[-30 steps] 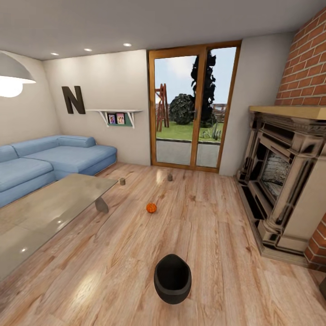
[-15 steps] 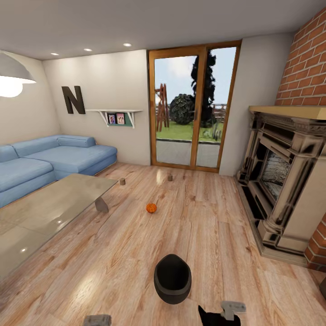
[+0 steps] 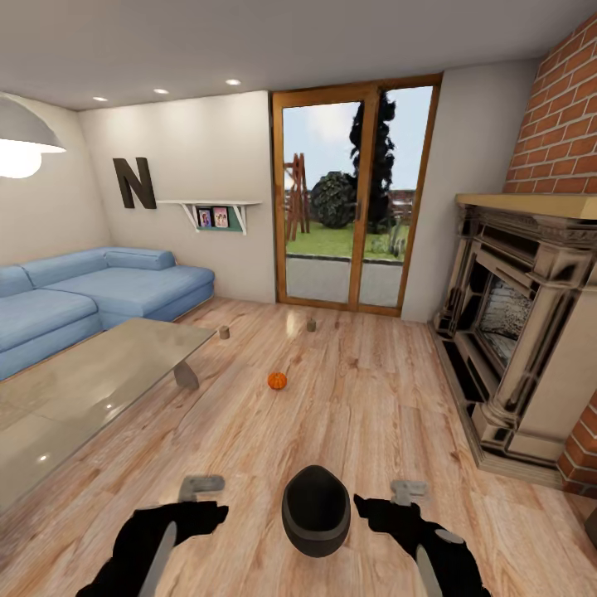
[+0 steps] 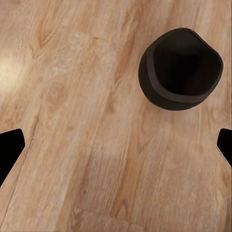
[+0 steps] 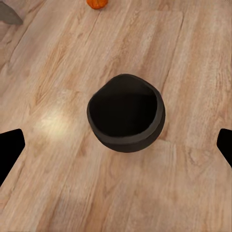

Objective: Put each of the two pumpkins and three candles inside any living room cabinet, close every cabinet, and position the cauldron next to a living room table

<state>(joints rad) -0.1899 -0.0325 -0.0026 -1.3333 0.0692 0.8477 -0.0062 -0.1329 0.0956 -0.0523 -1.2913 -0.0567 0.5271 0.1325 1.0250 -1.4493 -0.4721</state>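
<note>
The black cauldron stands upright on the wood floor, between the left gripper and right gripper, touching neither. Both grippers are spread wide, holding nothing. A pumpkin sits on the floor beyond it, near the glass coffee table. Two candles stand farther off, toward the glass door. A large dark letter "N" hangs on the wall above the blue sofa.

Black cauldron stands on the floor between both pincers.
</note>
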